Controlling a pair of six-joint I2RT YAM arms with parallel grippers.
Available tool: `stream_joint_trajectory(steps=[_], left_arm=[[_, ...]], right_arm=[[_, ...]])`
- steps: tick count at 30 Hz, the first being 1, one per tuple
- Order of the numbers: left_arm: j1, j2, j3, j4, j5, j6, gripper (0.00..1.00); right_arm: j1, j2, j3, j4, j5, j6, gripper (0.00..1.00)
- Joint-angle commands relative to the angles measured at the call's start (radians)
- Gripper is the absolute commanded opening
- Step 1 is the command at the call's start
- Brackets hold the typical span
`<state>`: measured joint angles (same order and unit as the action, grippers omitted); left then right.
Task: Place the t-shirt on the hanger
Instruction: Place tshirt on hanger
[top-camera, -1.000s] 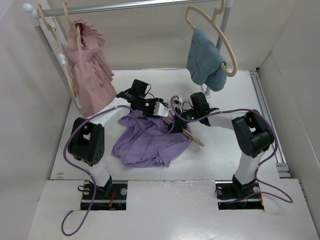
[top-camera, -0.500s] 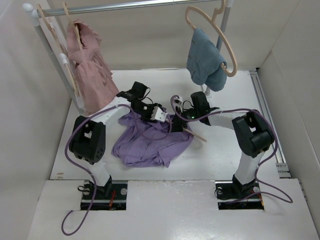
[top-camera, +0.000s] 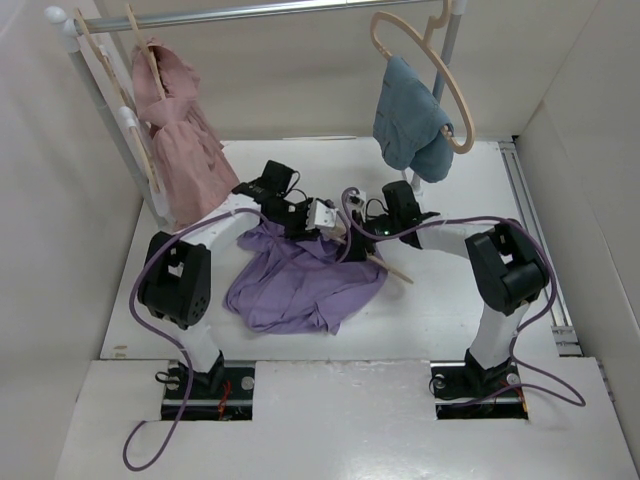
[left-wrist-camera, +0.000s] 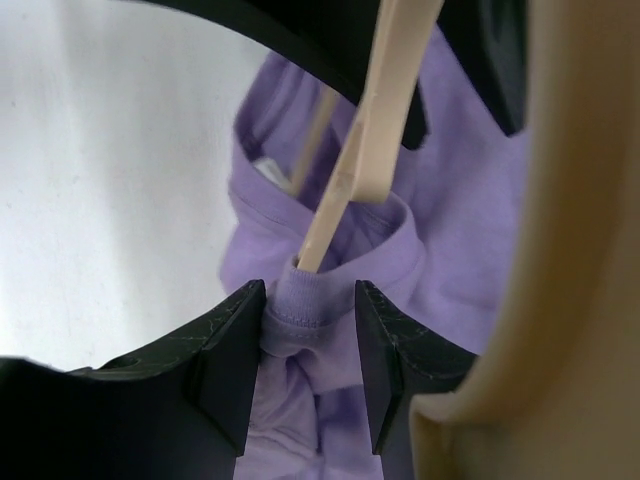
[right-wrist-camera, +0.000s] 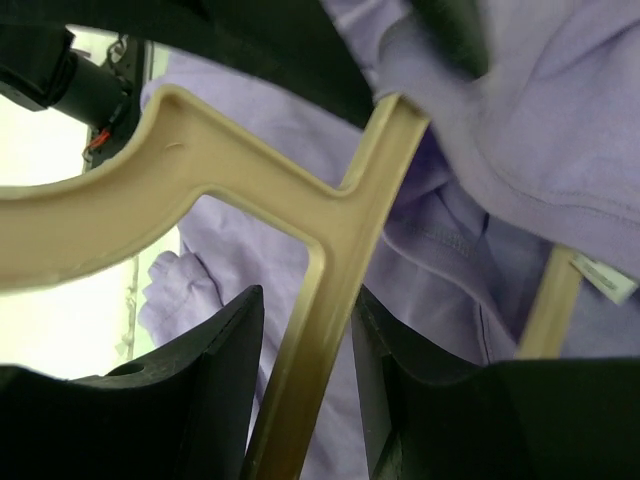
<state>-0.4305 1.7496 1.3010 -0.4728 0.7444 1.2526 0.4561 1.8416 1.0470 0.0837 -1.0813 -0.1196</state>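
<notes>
- The lavender t-shirt (top-camera: 295, 285) lies crumpled on the table (top-camera: 450, 300), with most of the cloth spread toward 7 o'clock from the two grippers, which meet at its upper edge.
- The left gripper (left-wrist-camera: 308, 305) has its fingers closed on a fold of the collar band (left-wrist-camera: 395, 235) and pinches it between the pads.
- The right gripper (right-wrist-camera: 305, 300) has its fingers drawn in on either side of a thin bar of the pale wooden hanger (right-wrist-camera: 200, 190). They look clamped on it, though with gaps showing.
- In the left wrist view, one slim arm of the hanger runs down into the neck opening just above the pinched fold, so threading has begun.
- In the top view, a short length of the hanger pokes out from under the cloth toward 4 o'clock from the right gripper. How much of it lies inside the shirt cannot be seen.
- What looks left to do is to bring the rest of the hanger through the collar, seat both shoulders on its arms and leave the hook free above the neck. The shirt is a heap, not a draped garment, so the job seems under halfway.
- At 11 o'clock a pink garment (top-camera: 178, 150) hangs from the rail (top-camera: 260, 12), and at 1 o'clock a blue-grey garment (top-camera: 410, 125) hangs there. Each is on its own hanger, well apart from the work.
</notes>
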Motion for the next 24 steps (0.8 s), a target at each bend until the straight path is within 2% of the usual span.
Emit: stream_joint_trajectory(steps=[1, 3, 5, 9, 12, 16, 19, 22, 23, 24], left_arm=[[0.024, -0.079, -0.104, 0.022, 0.005, -0.079, 0.00], [0.024, -0.136, -0.179, 0.065, 0.047, -0.067, 0.00], [0.024, -0.147, -0.192, 0.065, 0.096, -0.084, 0.00], [0.024, -0.127, -0.148, -0.067, 0.165, -0.073, 0.00], [0.024, -0.143, -0.138, -0.158, 0.174, 0.002, 0.00], [0.024, -0.202, -0.196, -0.109, 0.096, 0.007, 0.02], [0.024, -0.243, -0.259, 0.070, -0.006, -0.073, 0.38], [0.070, -0.269, -0.288, 0.239, -0.037, -0.152, 0.48], [0.082, -0.269, -0.289, 0.267, -0.037, -0.179, 0.62], [0.094, -0.269, -0.289, 0.293, -0.037, -0.232, 0.68]], right_arm=[[0.007, -0.061, 0.065, 0.037, -0.075, 0.023, 0.00], [0.007, -0.061, 0.074, 0.027, -0.075, 0.023, 0.00], [0.007, -0.073, 0.084, 0.004, -0.075, 0.023, 0.00], [0.016, -0.114, 0.084, -0.016, -0.054, 0.014, 0.00], [0.016, -0.153, 0.062, -0.035, -0.032, 0.014, 0.00], [0.016, -0.165, 0.053, -0.058, -0.032, 0.005, 0.00], [0.026, -0.165, 0.053, -0.076, -0.032, -0.018, 0.00], [0.026, -0.147, 0.053, -0.087, -0.032, -0.028, 0.00], [0.026, -0.147, 0.053, -0.096, -0.032, -0.037, 0.00], [0.026, -0.147, 0.053, -0.096, -0.032, -0.051, 0.00]])
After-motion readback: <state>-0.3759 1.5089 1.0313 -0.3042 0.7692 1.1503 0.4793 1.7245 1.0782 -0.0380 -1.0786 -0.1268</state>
